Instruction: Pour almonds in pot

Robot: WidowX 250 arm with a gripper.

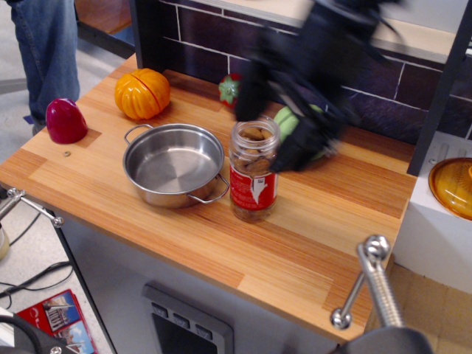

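The almonds show as brown nuts inside a clear jar (pixel 254 174) with a red-and-white label. It stands upright and open-topped on the wooden counter. The pot (pixel 173 164), shiny steel with two wire loop handles, sits just left of the jar, empty and almost touching it. My black gripper (pixel 276 122) is motion-blurred, above and just behind the jar, tilted to the right. Its fingers (pixel 301 147) are spread apart and hold nothing; they do not touch the jar.
An orange pumpkin (pixel 141 94) and a red strawberry-like toy (pixel 228 90) lie at the back. A green cabbage (pixel 286 122) is partly hidden by the gripper. A red egg shape (pixel 65 120) is far left, an orange glass dish (pixel 453 186) right, a person's legs (pixel 44 44) at back left.
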